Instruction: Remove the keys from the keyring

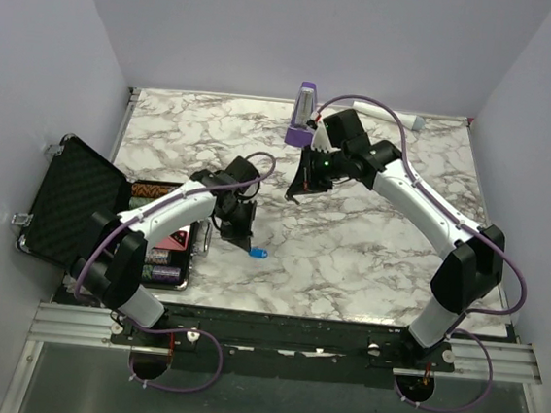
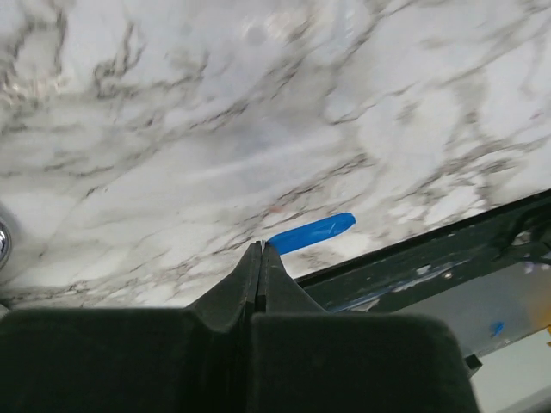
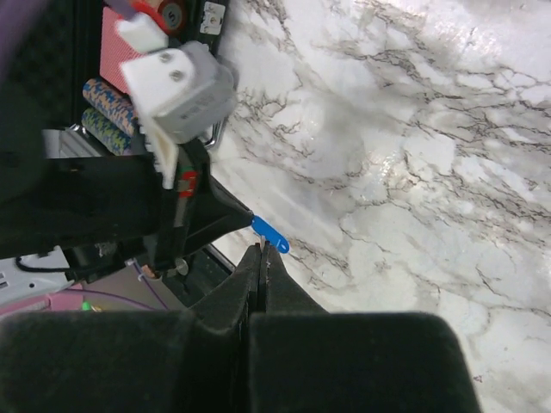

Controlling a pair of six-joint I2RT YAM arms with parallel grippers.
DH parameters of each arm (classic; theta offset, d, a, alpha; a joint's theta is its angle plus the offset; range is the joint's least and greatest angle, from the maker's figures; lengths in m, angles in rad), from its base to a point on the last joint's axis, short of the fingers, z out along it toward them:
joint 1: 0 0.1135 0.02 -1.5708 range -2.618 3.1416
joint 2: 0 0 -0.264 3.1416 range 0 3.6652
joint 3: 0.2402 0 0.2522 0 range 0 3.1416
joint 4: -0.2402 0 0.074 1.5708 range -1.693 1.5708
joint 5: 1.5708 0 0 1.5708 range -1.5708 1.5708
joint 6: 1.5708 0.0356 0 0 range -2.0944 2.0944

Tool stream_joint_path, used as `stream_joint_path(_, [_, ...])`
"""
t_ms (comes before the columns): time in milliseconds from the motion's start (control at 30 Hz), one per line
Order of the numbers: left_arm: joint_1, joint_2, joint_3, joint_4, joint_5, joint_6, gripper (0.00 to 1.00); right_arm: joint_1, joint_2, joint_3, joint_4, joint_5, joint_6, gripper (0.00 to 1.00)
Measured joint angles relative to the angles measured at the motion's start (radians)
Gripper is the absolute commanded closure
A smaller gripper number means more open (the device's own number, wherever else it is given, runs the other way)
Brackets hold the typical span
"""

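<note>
The left end effector (image 2: 260, 255) is low over the marble counter (image 1: 369, 245), near its front edge. Its two fingers are pressed fully together, without a gap between them. The keys (image 2: 312, 232) are seen only as one bright blue oblong head. This head is held above the counter and reaches out from just beside the fingertips. It is not possible to tell which part of the keys the fingers pinch. The keyring is too small to make out.

The right end effector (image 1: 296, 191) hangs above the middle of the counter, well apart from the keys. Its fingers are also closed together, and a small thing is between them.

A purple block (image 1: 304, 112) stands at the far edge. An open black case (image 1: 71, 197) lies at the left side.
</note>
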Motion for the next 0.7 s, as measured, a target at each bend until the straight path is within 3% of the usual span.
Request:
stream_joint_path(133, [0.000, 0.024, 0.138, 0.003, 0.007, 0.004, 1.00, -0.014, 0.000, 0.002, -0.004, 0.018, -0.001, 0.99])
stream_joint_path(400, [0.000, 0.289, 0.455, -0.002, 0.010, 0.023, 0.97, -0.032, -0.048, -0.014, -0.016, 0.055, -0.002, 0.99])
stream_joint_path(467, [0.000, 0.349, 0.517, -0.006, 0.010, 0.026, 0.80, -0.032, -0.073, -0.029, -0.017, 0.060, -0.002, 0.99])
stream_joint_path(533, [0.000, 0.396, 0.572, -0.020, 0.010, 0.032, 0.53, -0.032, -0.095, -0.043, -0.018, 0.063, -0.002, 0.99])
stream_joint_path(633, [0.000, 0.421, 0.616, -0.040, 0.006, 0.039, 0.25, -0.032, -0.121, -0.068, -0.018, 0.067, 0.000, 0.99])
stream_joint_path(667, [0.000, 0.421, 0.623, -0.047, 0.003, 0.046, 0.10, -0.032, -0.129, -0.077, -0.017, 0.068, 0.002, 0.99])
stream_joint_path(700, [0.000, 0.420, 0.629, -0.055, 0.001, 0.047, 0.05, -0.032, -0.136, -0.088, -0.015, 0.070, 0.003, 0.99])
